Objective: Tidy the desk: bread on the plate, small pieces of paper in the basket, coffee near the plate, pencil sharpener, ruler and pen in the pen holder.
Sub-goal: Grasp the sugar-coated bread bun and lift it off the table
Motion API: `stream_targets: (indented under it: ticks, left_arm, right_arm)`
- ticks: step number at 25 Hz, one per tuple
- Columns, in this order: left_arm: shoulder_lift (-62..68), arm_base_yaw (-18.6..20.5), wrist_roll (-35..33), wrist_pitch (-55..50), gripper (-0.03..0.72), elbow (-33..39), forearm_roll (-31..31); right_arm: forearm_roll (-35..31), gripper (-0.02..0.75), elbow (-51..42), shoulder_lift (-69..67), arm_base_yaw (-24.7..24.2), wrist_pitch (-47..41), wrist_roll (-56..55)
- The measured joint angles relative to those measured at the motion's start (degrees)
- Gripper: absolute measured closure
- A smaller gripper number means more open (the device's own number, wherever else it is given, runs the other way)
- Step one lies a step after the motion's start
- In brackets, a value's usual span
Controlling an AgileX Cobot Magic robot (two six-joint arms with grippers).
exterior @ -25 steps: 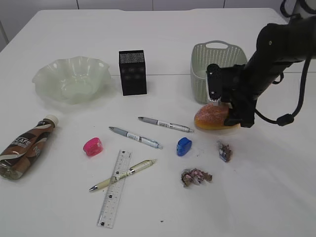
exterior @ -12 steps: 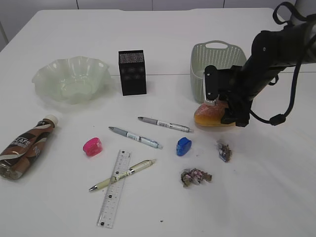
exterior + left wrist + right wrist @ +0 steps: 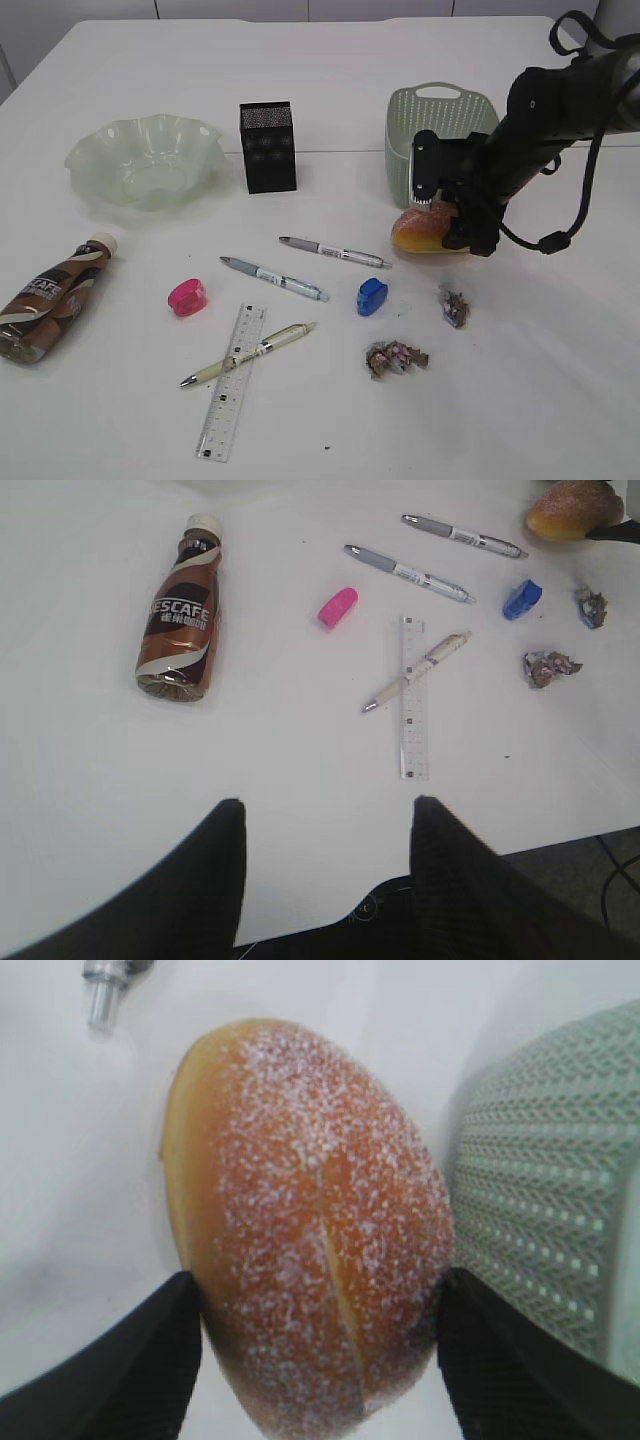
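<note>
Right wrist view: right end effector clamped on bread, beside basket.

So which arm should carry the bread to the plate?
Right. The right gripper already has its fingers on both sides of the bread. The left gripper hangs open over the near desk edge, holding nothing.

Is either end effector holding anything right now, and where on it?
The right end effector grips the sugar-dusted golden-brown bun across its two long sides. The left end effector holds nothing.
</note>
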State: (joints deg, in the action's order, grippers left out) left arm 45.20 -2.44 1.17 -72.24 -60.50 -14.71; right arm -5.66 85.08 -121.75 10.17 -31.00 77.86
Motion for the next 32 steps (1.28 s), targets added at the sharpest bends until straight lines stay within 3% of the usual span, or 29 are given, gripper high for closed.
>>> stream_targets:
  ticks: [7, 18, 25, 32]
  left_arm:
    - [0.00, 0.00, 0.00, 0.00, 0.294, 0.00, 0.00]
    - [0.00, 0.00, 0.00, 0.00, 0.294, 0.00, -1.12]
    - [0.00, 0.00, 0.00, 0.00, 0.294, 0.00, -1.86]
    - [0.00, 0.00, 0.00, 0.00, 0.294, 0.00, -2.00]
  right_arm:
    - [-3.13, 0.205, 0.00, 0.00, 0.00, -0.25, -0.07]
    - [-3.22, 0.363, 0.00, -0.23, 0.00, -1.26, -0.07]
    - [-1.81, 0.526, 0.49, -0.67, 0.00, -2.68, -0.23]
    - [-1.64, 0.547, 0.88, -0.67, 0.00, -5.84, -6.52]
